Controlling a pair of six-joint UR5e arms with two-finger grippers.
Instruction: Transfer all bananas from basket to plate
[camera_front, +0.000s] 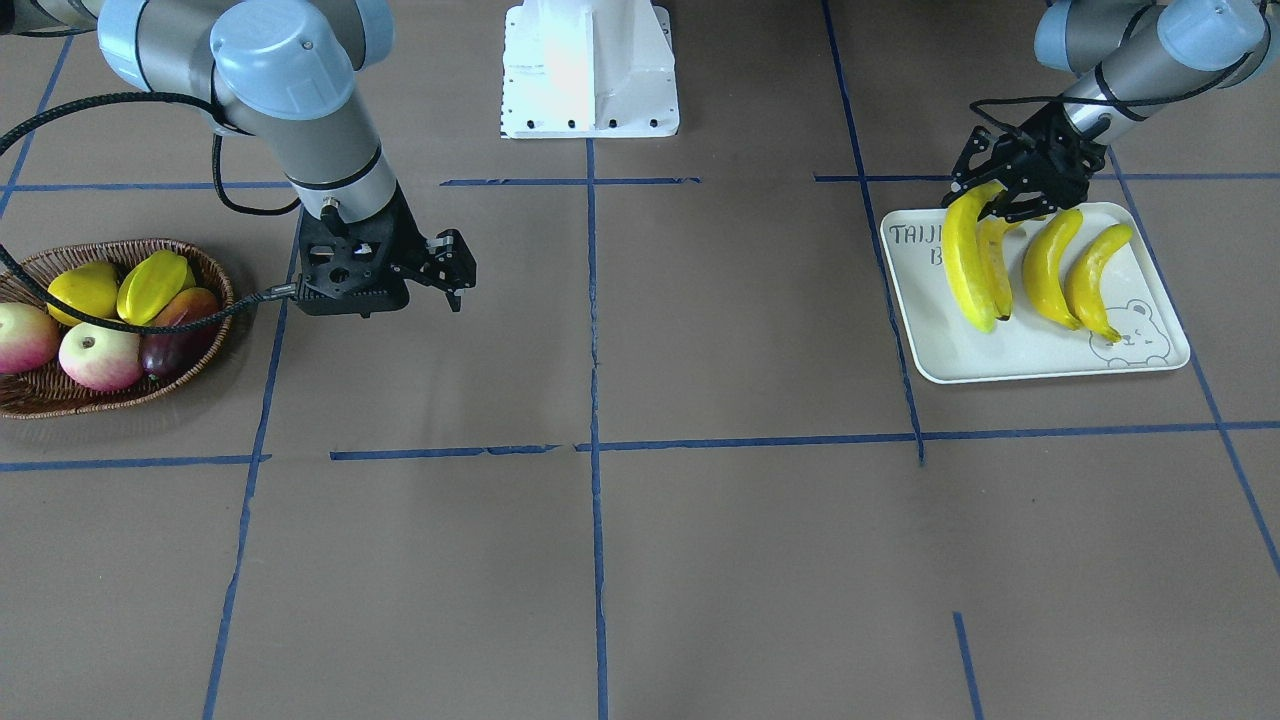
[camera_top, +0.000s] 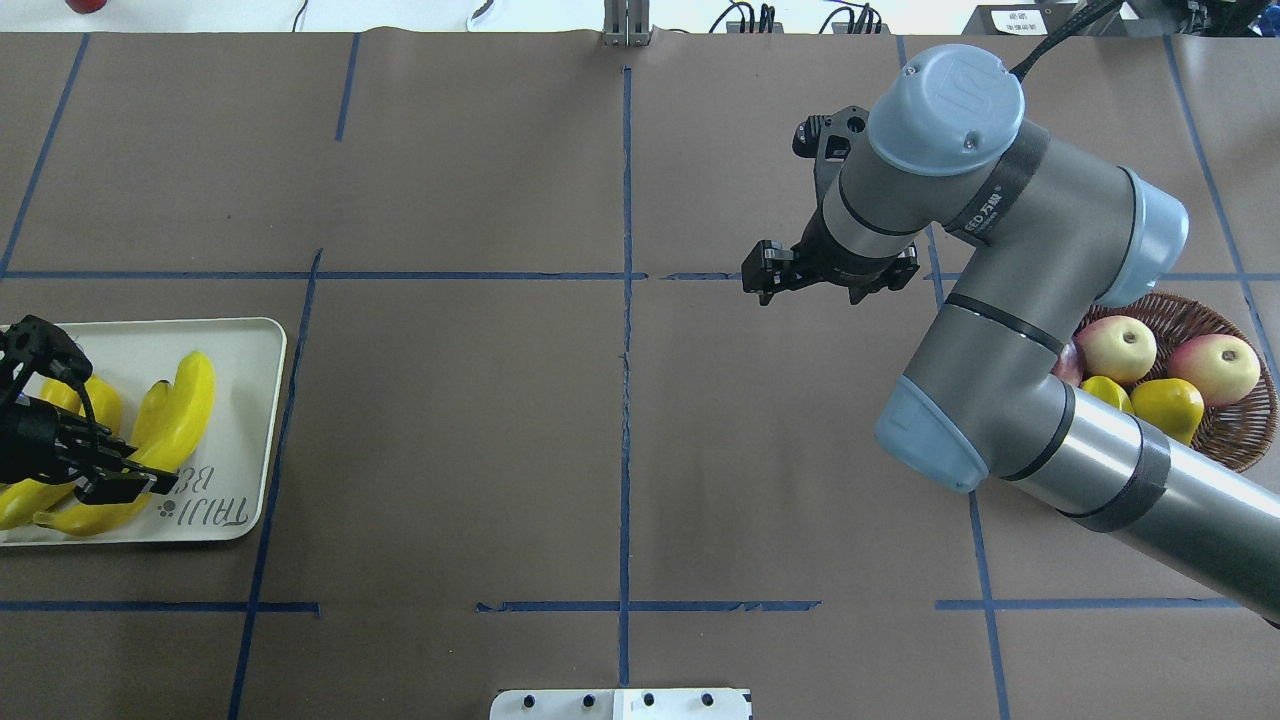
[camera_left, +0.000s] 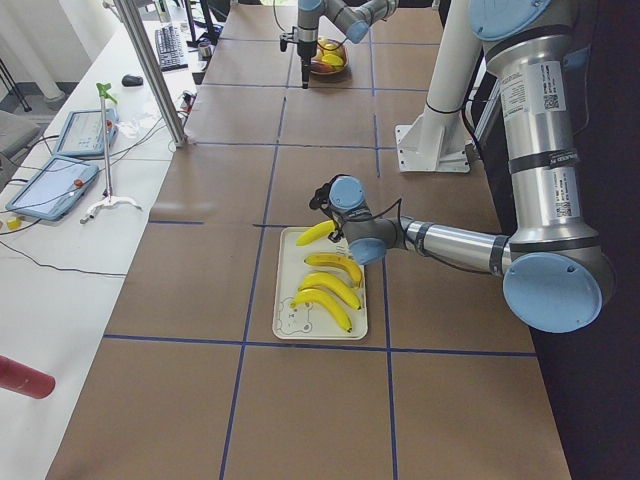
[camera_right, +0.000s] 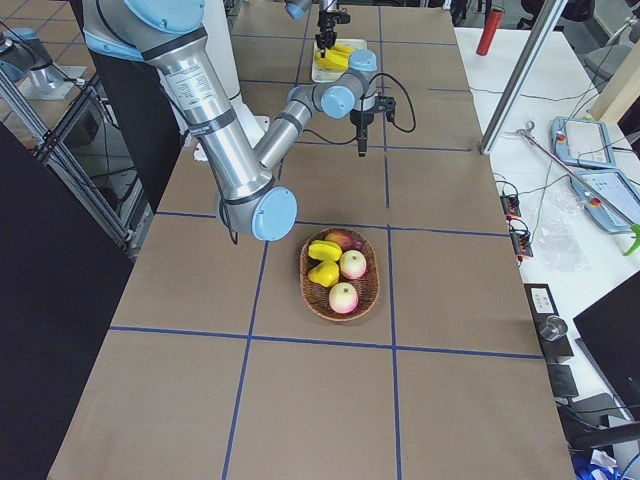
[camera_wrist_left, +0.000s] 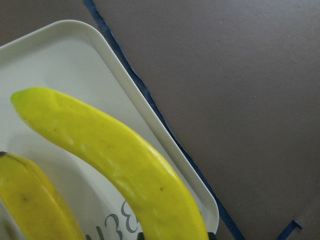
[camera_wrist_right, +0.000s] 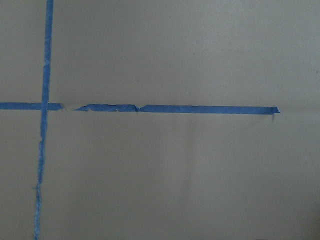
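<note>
The left gripper (camera_front: 995, 205) pinches one end of the last banana (camera_front: 965, 270), tilted over the plate (camera_front: 1010, 355) at its lettered edge, beside three bananas (camera_front: 1050, 270) lying there. I think it is best to lower it flat inside the rim, clear of its neighbour, and then release. The basket (camera_front: 60, 405) holds no banana. The right gripper (camera_front: 455, 285) is spread.

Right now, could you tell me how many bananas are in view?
4, all at the plate: three bananas lie side by side on it; the fourth banana is in the left hand at its lettered end. None shows in the basket, though fruit might hide one.
</note>
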